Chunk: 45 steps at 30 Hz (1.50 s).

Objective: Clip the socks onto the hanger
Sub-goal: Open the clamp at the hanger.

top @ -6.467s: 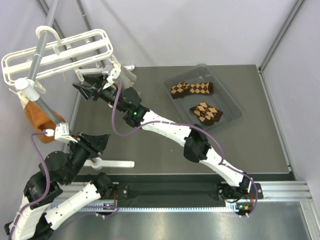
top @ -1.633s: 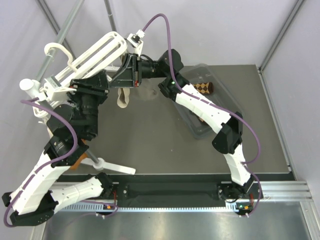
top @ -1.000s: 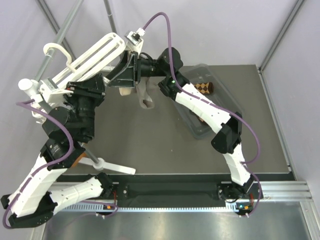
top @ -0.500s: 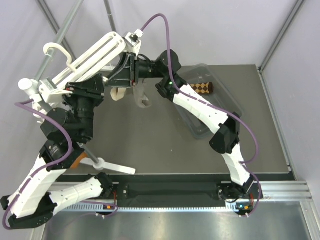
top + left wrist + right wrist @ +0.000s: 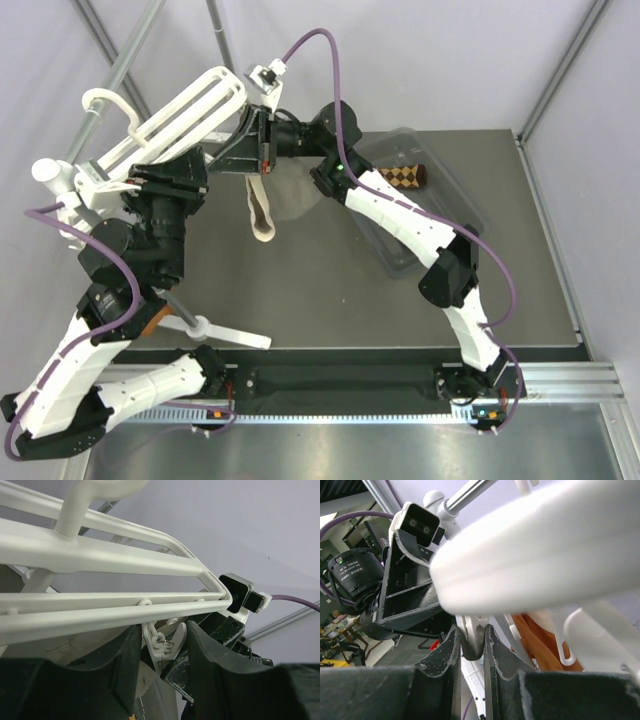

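Note:
The white hanger [image 5: 190, 105] hangs tilted at the upper left, and both grippers meet under its right end. My left gripper [image 5: 161, 645] holds a small white clip [image 5: 159, 642] dangling from a hanger bar [image 5: 100, 562], with both fingers touching the clip's levers. My right gripper [image 5: 472, 640] is shut on a grey-beige piece just under the clip, apparently the top of the plain grey-beige sock [image 5: 260, 212] hanging below it. One argyle sock [image 5: 407, 177] lies in the clear bin [image 5: 455, 200]. The right arm hides most of the bin.
A grey metal pole [image 5: 120, 70] carries the hanger, and a second pole [image 5: 220, 35] stands behind. An orange sock [image 5: 545, 635] hangs on the frame. The white foot of the hanger's stand lies near the table's front edge.
The grey-beige sock swung from the right back under the right gripper and now hangs longer. The right jaws closed. The left jaws narrowed slightly around the clip.

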{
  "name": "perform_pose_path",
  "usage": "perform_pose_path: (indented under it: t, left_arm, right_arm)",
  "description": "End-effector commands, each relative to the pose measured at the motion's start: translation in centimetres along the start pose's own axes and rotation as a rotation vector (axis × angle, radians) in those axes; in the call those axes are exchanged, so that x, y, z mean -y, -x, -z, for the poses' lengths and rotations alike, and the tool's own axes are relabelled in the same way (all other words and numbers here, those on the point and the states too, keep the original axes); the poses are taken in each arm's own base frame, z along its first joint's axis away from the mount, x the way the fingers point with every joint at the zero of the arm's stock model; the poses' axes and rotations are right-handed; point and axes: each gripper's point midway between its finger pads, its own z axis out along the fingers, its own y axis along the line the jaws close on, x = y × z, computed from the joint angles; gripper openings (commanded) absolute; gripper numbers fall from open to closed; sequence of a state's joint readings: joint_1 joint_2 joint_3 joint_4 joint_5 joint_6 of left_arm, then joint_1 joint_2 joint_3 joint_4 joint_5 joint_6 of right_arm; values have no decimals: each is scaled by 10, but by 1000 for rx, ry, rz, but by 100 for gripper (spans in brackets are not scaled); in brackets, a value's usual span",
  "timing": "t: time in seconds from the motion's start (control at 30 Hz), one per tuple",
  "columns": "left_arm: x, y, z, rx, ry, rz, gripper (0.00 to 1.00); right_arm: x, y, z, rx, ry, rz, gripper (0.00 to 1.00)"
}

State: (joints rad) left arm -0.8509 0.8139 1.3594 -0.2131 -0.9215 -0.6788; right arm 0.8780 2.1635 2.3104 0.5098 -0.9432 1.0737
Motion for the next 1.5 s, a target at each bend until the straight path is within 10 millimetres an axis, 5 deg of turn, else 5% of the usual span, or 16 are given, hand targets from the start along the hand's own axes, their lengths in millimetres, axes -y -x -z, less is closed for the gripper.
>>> perform_pose_path:
  t: [0.0, 0.33, 0.53, 0.6, 0.63, 0.67, 0.77, 0.87, 1.03, 1.47]
  left_arm:
    - [4, 7, 3, -5, -7, 32, 48]
    - [5, 7, 2, -15, 13, 19, 48]
    - [4, 4, 0, -17, 23, -7, 26]
    - [4, 4, -1, -17, 26, -16, 7]
    - [4, 5, -1, -16, 28, -19, 0]
    - [4, 3, -2, -20, 30, -25, 0]
    - [4, 3, -2, -23, 39, -39, 0]
    - [4, 5, -2, -20, 43, -41, 0]
    - [0, 8, -1, -13, 57, -52, 0]
    - [-9, 2, 0, -15, 67, -81, 0]
  right_arm:
    - [-9, 11, -6, 54, 10, 52, 0]
    - [1, 6, -5, 33, -28, 61, 0]
    - [1, 6, -3, 28, -46, 75, 0]
    - [-1, 6, -3, 25, -45, 83, 0]
    - [-1, 6, -3, 25, -48, 84, 4]
    - [0, 4, -2, 23, -52, 79, 24]
    - [2, 3, 2, 23, -69, 79, 56]
    - [2, 3, 10, 23, -93, 84, 69]
    - [-4, 0, 23, 4, -134, 107, 78]
    - [-13, -25, 54, -97, -256, 172, 80]
